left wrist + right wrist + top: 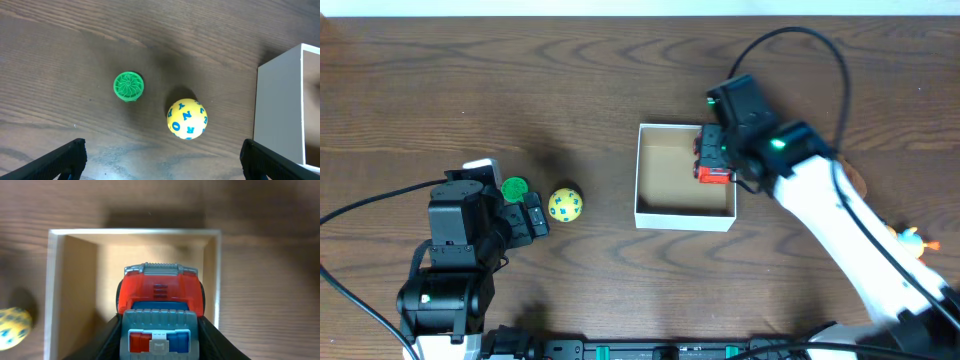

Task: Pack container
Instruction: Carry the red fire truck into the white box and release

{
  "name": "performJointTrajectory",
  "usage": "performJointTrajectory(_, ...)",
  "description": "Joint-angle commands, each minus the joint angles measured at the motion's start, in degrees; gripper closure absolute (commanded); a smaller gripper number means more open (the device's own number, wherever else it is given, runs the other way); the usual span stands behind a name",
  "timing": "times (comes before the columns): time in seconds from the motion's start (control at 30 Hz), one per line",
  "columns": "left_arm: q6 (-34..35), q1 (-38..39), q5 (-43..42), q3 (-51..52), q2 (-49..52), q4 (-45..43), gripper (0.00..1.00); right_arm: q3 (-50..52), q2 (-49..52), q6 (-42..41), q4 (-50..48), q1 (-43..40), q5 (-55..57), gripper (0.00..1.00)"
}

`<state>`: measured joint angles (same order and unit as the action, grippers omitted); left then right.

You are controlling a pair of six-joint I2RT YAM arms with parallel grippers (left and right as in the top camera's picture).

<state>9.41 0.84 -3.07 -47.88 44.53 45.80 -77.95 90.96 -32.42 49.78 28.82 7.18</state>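
The container [685,219] stands on the table [620,80], directly beneath the right gripper [715,160] and well apart from the left gripper [530,218]. In the right wrist view its white rim [135,231] frames the brown inside on three sides. In the left wrist view one white wall [277,110] appears at the frame edge, beyond the right-hand finger of the left gripper [162,150].

The right gripper [160,325] is closed on a toy car [160,292], with one finger against each flank of the car. The car has a red body with a grey front and a red-and-blue light bar. It sits within the outline of the container, close to the wall on the gripper's right-hand side [713,173]. Whether the car touches the container floor cannot be determined.

The left gripper is spread wide and grips nothing. A yellow ball [187,119] with blue letters lies on the table ahead of this gripper, between the lines of its two fingers and nearer the right-hand one [565,204]. A green ribbed disc [129,85] lies farther ahead and toward the left-hand finger, near the ball but not touching it [514,187].
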Motion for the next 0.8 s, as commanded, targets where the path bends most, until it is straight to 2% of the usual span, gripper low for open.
performJointTrajectory(0.0,0.74,-0.17,-0.39,-1.11,-0.04,0.24,0.02,-0.57,5.11,-4.00,-0.92,-0.09,1.66,0.99)
performJointTrajectory(0.23,0.74,-0.17,-0.39,-1.11,-0.04,0.24,0.02,-0.57,14.27,-3.45,-4.68,-2.82,1.64,0.97)
performJointTrajectory(0.43,0.74,-0.17,-0.39,-1.11,-0.04,0.24,0.02,-0.57,17.73,-0.66,-5.53,-5.16,1.62,0.86)
performJointTrajectory(0.47,0.74,-0.17,-0.39,-1.11,-0.04,0.24,0.02,-0.57,17.73,0.17,-5.75,-5.29,1.57,0.81)
performJointTrajectory(0.57,0.74,-0.17,-0.39,-1.11,-0.04,0.24,0.02,-0.72,17.64,4.92,-7.13,-5.25,1.57,0.54)
performJointTrajectory(0.73,0.74,-0.17,-0.39,-1.11,-0.04,0.24,0.02,-1.31,17.64,10.56,-7.65,-5.07,0.46,0.35)
performJointTrajectory(0.77,0.74,-0.17,-0.39,-1.11,-0.04,0.24,0.02,-1.64,17.64,11.56,-7.58,-5.05,-0.17,0.34)
